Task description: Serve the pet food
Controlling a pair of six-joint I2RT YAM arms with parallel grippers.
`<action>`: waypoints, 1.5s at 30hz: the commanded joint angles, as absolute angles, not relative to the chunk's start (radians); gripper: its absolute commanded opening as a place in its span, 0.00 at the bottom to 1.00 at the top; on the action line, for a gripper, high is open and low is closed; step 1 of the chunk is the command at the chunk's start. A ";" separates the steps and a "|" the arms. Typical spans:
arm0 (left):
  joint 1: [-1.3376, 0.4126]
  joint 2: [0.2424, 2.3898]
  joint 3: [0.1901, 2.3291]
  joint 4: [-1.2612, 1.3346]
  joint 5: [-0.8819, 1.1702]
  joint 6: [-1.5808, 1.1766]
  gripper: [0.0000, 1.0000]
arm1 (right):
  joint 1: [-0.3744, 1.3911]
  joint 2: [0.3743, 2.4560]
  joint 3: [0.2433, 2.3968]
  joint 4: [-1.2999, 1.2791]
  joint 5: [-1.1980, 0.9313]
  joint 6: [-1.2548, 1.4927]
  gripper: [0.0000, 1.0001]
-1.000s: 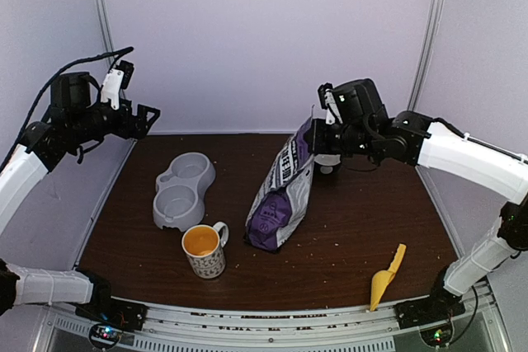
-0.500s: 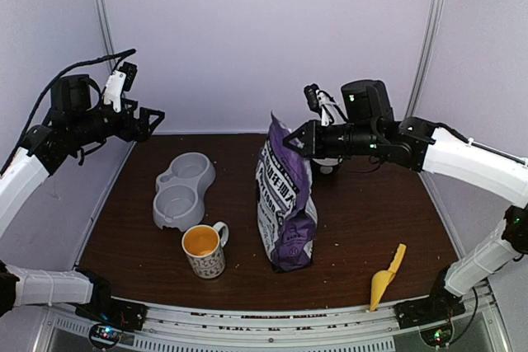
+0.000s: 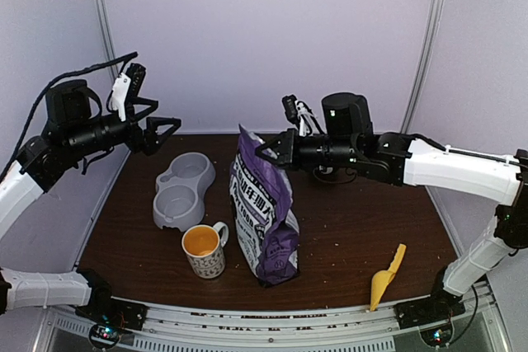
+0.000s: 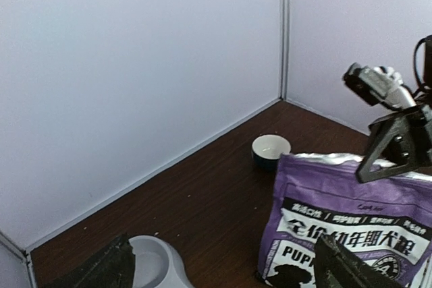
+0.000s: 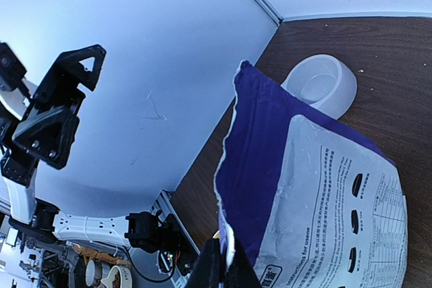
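The purple puppy food bag (image 3: 264, 216) stands upright in the middle of the table, its torn top edge up. My right gripper (image 3: 268, 150) is shut on that top edge, and in the right wrist view its fingers (image 5: 225, 264) pinch the bag (image 5: 317, 187) at its rim. The pet food itself is hidden inside the bag. My left gripper (image 3: 165, 129) hangs open in the air above the back left of the table, apart from the bag. In the left wrist view the bag (image 4: 351, 227) and the right gripper (image 4: 395, 143) are off to the right.
A grey double bowl (image 3: 183, 190) lies left of the bag. A patterned mug with an orange inside (image 3: 204, 249) stands in front of the double bowl. A yellow scoop (image 3: 386, 276) lies at the front right. A small dark bowl (image 4: 271, 150) sits near the back wall.
The right gripper has pulled the bag from leaning on its side to upright and carried its top leftward. The left gripper has swung a little to the right.
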State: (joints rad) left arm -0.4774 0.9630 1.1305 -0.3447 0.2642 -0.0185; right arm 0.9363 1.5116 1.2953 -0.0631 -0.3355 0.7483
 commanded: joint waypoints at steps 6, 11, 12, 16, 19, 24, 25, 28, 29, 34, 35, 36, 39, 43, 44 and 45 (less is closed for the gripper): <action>-0.718 0.947 0.996 -0.031 0.136 -0.164 0.94 | 0.960 1.538 1.291 -0.002 -0.232 0.760 0.00; -0.823 1.070 0.989 0.061 0.138 -0.226 0.93 | 0.961 1.536 1.296 -0.024 -0.182 0.734 0.17; -0.839 1.093 0.998 0.066 0.137 -0.228 0.93 | 0.960 1.534 1.299 -0.032 -0.169 0.727 0.21; -0.874 1.147 1.021 0.082 0.118 -0.243 0.93 | 0.960 1.517 1.322 -0.086 -0.122 0.672 0.49; -0.877 1.154 1.015 0.108 0.116 -0.264 0.93 | 0.960 1.494 1.348 -0.149 -0.062 0.609 0.73; -0.879 1.157 1.016 0.108 0.094 -0.278 0.93 | 0.959 1.438 1.352 -0.239 0.045 0.533 0.82; -0.879 1.157 1.016 0.108 0.082 -0.282 0.93 | 0.958 1.427 1.350 -0.247 0.056 0.523 0.83; -0.879 1.158 1.014 0.109 0.063 -0.289 0.93 | 0.957 1.400 1.340 -0.259 0.081 0.500 0.87; -0.879 1.160 1.015 0.110 0.059 -0.291 0.93 | 0.957 1.391 1.339 -0.265 0.090 0.495 0.91; -0.880 1.161 1.019 0.108 0.055 -0.306 0.94 | 0.951 1.345 1.331 -0.294 0.126 0.483 0.94; -0.879 1.162 1.019 0.106 0.057 -0.308 0.94 | 0.949 1.332 1.322 -0.295 0.127 0.483 0.94; -0.879 1.163 1.020 0.104 0.060 -0.308 0.94 | 0.944 1.320 1.313 -0.293 0.125 0.482 0.94; -0.879 1.164 1.027 0.088 0.047 -0.318 0.95 | 0.936 1.283 1.289 -0.291 0.109 0.476 0.94; -0.879 1.177 1.040 0.066 0.010 -0.342 0.96 | 0.936 1.261 1.305 -0.339 0.080 0.464 0.95; -0.879 1.181 1.044 0.064 0.009 -0.348 0.96 | 0.936 1.261 1.325 -0.377 0.073 0.460 0.94; -0.879 1.183 1.043 0.067 0.012 -0.353 0.96 | 0.936 1.262 1.336 -0.404 0.068 0.455 0.92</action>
